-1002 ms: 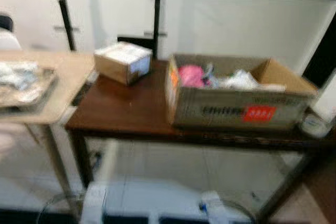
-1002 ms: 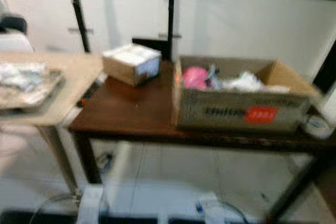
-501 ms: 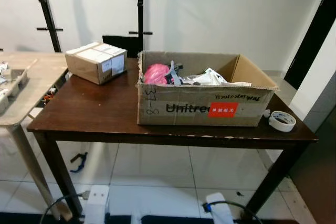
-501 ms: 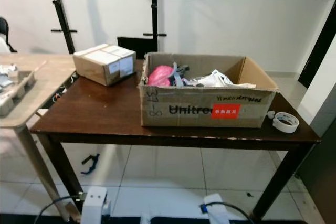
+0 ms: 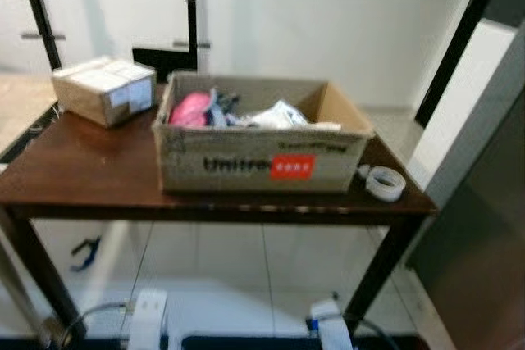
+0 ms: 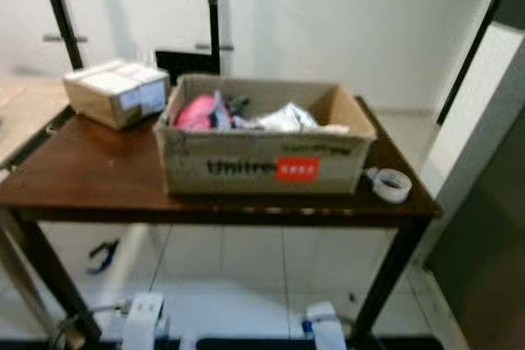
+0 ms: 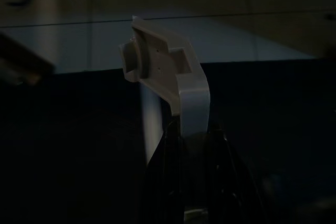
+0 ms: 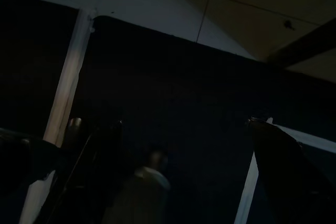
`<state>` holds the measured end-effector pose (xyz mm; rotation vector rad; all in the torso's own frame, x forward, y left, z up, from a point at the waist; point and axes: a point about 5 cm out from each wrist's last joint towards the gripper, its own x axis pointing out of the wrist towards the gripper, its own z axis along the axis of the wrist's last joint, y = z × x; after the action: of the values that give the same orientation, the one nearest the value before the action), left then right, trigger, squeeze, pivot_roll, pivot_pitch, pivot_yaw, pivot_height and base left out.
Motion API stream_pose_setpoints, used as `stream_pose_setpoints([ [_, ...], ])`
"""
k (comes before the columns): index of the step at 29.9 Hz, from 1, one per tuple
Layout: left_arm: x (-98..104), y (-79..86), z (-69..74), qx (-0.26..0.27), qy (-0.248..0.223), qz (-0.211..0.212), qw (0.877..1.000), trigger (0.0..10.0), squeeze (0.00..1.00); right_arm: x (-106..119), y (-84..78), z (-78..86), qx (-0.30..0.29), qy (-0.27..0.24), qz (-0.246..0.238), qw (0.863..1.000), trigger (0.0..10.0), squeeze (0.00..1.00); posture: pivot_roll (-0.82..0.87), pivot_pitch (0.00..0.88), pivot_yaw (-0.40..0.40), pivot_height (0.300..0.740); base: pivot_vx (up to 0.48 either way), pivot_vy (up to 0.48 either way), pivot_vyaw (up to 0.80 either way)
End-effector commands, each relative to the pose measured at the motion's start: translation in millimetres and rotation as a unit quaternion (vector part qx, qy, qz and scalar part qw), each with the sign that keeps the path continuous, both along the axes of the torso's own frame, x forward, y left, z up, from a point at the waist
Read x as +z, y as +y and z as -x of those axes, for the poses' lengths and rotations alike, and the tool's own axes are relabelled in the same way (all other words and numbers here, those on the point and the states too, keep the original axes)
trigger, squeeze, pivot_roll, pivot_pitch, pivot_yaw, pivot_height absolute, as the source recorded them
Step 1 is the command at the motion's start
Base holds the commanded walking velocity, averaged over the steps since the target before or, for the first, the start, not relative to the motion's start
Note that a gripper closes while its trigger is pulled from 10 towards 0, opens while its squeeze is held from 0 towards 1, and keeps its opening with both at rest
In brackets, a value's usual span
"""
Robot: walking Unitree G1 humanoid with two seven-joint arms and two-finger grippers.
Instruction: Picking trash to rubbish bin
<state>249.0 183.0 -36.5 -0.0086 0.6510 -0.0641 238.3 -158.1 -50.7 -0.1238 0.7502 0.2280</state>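
An open carton [image 5: 262,165] of trash [image 5: 246,112] (a pink lump among it) is seen on the dark desk [image 5: 90,182]. A small box [image 5: 102,89] sits left of the carton, a tape roll [image 5: 385,183] right. Whether the left claw is clenched cannot be told.

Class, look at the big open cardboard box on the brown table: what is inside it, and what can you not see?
Inside the cardboard box: a pink bundle at its left end, crumpled white trash beside it. The box walls and the top items cover anything deeper.

Open cardboard box [image 5: 262,165] on dark table, pink and white trash [image 5: 190,109] inside
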Motion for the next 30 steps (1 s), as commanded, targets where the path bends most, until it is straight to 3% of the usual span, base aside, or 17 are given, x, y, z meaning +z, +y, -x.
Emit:
stream_pose_setpoints([
  [1,-5.5,-0.3,6.7,-0.002,0.014,-0.001,1.000,10.0,0.00,-3.5,-4.7,5.2,-0.002,0.009,0.006,1.000,10.0,0.00,0.00,0.064,-0.033,0.740,0.000,-0.480,0.00],
  [10,-5.3,0.0,5.7,0.009,0.016,0.005,1.000,10.0,0.00,-3.5,-5.1,5.2,-0.001,0.009,0.006,1.000,10.0,0.00,0.00,0.069,-0.033,0.740,0.000,-0.480,0.00],
  [14,-5.7,0.0,5.7,0.016,0.022,0.019,0.999,10.0,0.00,-3.3,-4.9,4.9,-0.001,0.009,0.006,1.000,10.0,0.00,0.00,0.073,-0.034,0.740,0.000,0.000,0.00],
  [22,-4.9,1.4,5.6,0.014,0.019,0.022,0.999,10.0,0.00,-3.8,-3.6,5.5,-0.001,0.010,0.004,1.000,10.0,0.00,0.00,0.081,-0.035,0.740,0.000,0.480,0.00],
  [30,-1.8,6.0,4.6,0.004,0.003,0.006,1.000,10.0,0.00,-4.0,-1.0,5.4,-0.003,0.011,0.000,1.000,10.0,0.00,0.01,0.090,-0.034,0.740,0.000,0.000,0.00],
])
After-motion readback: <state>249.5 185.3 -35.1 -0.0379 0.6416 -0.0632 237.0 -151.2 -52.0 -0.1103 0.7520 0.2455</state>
